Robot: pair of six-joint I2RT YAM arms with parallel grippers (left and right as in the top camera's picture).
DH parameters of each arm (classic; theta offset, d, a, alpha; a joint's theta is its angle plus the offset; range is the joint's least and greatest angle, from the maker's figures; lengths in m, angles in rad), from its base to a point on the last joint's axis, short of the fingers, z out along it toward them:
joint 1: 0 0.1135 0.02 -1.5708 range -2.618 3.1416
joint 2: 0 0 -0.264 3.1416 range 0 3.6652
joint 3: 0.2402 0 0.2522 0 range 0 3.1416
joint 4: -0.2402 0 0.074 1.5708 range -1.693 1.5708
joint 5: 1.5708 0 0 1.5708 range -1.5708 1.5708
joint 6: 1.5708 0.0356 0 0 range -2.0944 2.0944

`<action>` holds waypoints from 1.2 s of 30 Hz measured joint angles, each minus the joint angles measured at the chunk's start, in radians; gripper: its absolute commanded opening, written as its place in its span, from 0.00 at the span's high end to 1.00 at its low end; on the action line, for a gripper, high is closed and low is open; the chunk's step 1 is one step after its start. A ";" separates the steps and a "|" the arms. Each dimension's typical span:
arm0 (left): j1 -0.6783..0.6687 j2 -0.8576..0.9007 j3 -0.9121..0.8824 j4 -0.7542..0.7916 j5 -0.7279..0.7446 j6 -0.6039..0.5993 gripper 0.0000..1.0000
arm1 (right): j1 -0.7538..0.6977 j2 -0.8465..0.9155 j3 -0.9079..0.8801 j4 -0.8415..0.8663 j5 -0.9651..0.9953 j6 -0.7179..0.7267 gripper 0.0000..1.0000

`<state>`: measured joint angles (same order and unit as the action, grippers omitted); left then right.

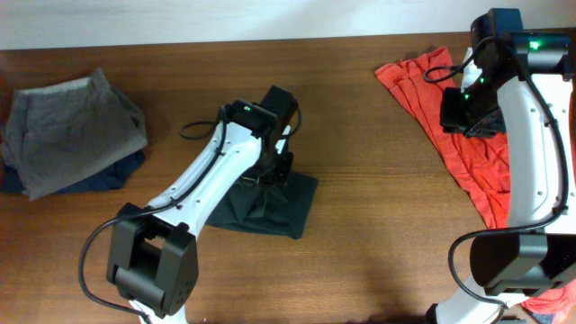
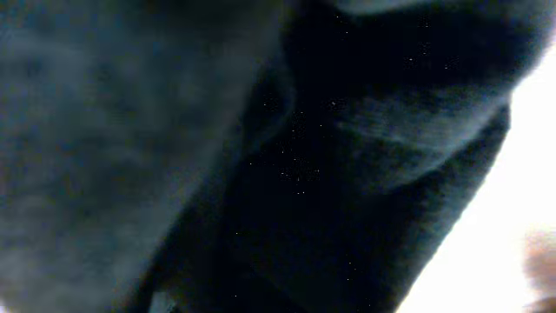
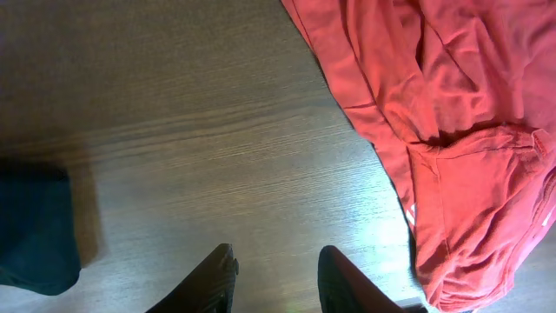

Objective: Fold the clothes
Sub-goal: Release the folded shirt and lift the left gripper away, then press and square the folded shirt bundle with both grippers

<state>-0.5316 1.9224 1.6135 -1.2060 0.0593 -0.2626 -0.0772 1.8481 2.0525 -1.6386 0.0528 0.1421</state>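
A small black garment (image 1: 270, 205) lies mid-table, bunched up toward my left gripper (image 1: 273, 171), which is lifting its far edge. The left wrist view shows only dark cloth (image 2: 287, 174) pressed close, hiding the fingers; the gripper is shut, apparently pinching this cloth. A coral-red T-shirt (image 1: 468, 162) sprawls along the right side. My right gripper (image 3: 278, 271) hovers open over bare wood beside the red T-shirt (image 3: 452, 130), nothing between its fingers. It sits over the shirt's upper part in the overhead view (image 1: 466, 121). No lettered black T-shirt shows.
A pile of grey and dark blue clothes (image 1: 72, 135) rests at the far left of the wooden table (image 1: 378, 225). A dark cloth edge (image 3: 35, 230) shows at the lower left of the right wrist view. Red fabric pokes in at the bottom right corner (image 1: 553, 301).
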 measured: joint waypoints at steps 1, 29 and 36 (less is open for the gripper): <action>-0.006 0.000 0.000 0.000 0.011 -0.004 0.83 | 0.000 0.000 0.000 0.000 0.000 0.000 0.64; 0.302 0.021 0.195 -0.054 -0.044 0.057 0.63 | 0.116 0.000 0.000 0.003 -0.498 -0.222 0.60; 0.343 0.132 0.195 -0.023 -0.050 0.058 0.63 | 0.346 0.026 0.000 0.098 -0.644 -0.236 0.60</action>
<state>-0.1890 2.0541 1.8088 -1.2293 0.0097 -0.2050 0.2687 1.8740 2.0525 -1.5410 -0.5907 -0.0940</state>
